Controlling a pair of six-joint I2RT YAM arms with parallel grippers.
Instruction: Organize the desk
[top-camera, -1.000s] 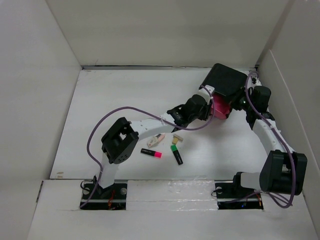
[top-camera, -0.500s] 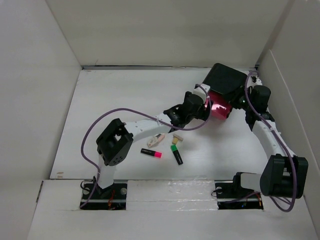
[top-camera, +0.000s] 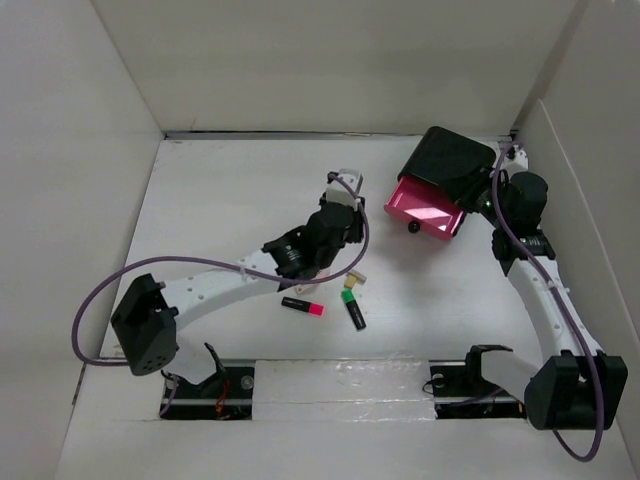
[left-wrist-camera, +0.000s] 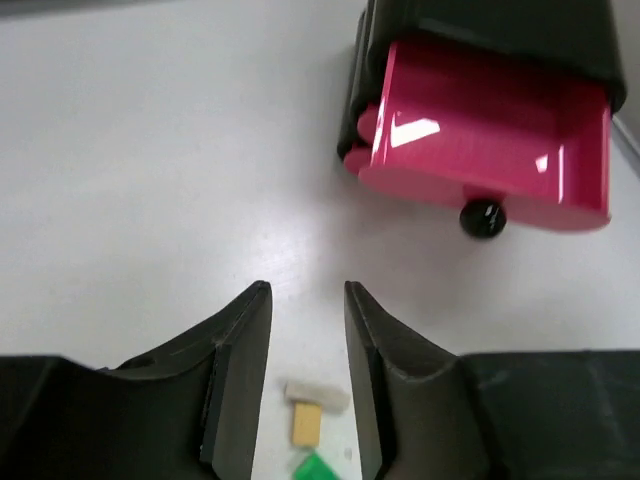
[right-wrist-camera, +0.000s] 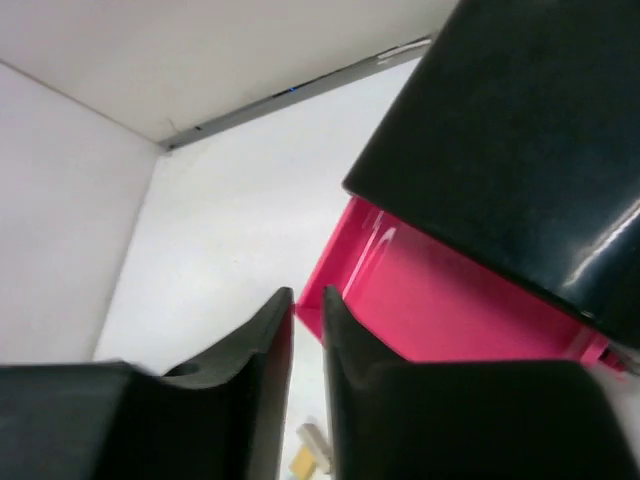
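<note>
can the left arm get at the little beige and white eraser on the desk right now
Probably yes. The left gripper hangs with jaws slightly apart and empty, just short of the small beige and white eraser, with a black and green marker right beside it; the open pink plastic drawer sits well beyond.

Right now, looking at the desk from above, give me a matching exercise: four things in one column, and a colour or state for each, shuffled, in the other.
Things:
1. Drawer
2. Box
3. Marker nearest the left arm's base
4. Left gripper

Colour or state:
A. black, with a pink end
B. pulled out, pink, with a black knob
C. jaws apart, holding nothing
D. black, at the far right of the desk

Pairs: 1-B, 2-D, 3-A, 4-C
</note>
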